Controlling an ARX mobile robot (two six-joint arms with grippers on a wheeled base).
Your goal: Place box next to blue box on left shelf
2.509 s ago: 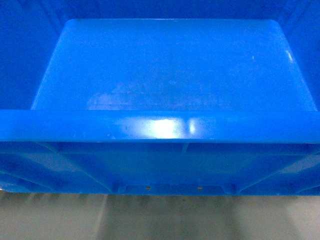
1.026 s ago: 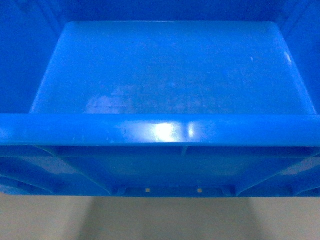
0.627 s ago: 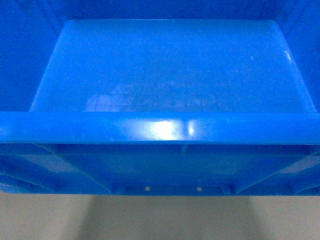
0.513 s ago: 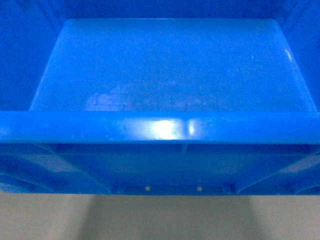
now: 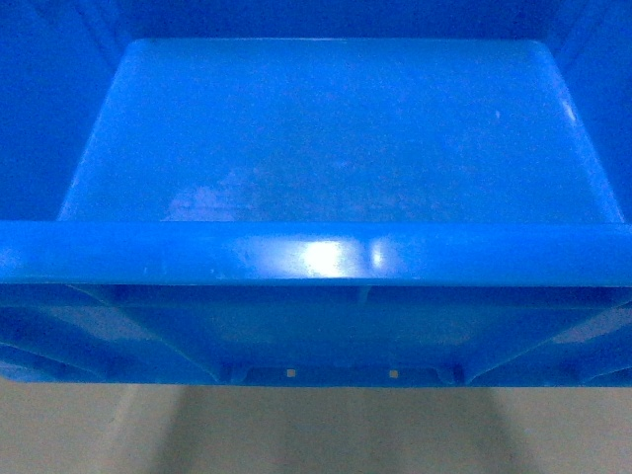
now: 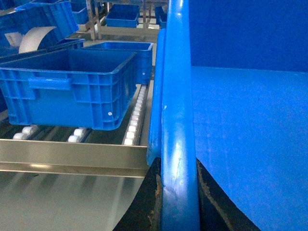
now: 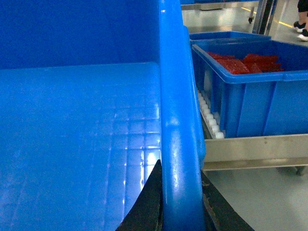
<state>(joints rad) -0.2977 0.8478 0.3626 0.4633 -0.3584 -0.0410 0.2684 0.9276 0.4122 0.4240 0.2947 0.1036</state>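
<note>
Carry step, box held up between both arms. Left gripper (image 6: 179,202) pinches the left rim of the box (image 5: 316,148), one dark finger either side of the rim; right gripper (image 7: 180,202) clamps the right rim the same way. Box empty, filling the head view, pale floor (image 5: 316,434) below it. Beyond and to the left of the left gripper: a second blue box (image 6: 72,86) sitting on a roller shelf (image 6: 72,156), open roller track between it and the held rim. Beside the right gripper, a crate with red contents (image 7: 245,91). Next, likely: ease forward, set the box onto the rollers beside its neighbour, keeping both rims level.
</note>
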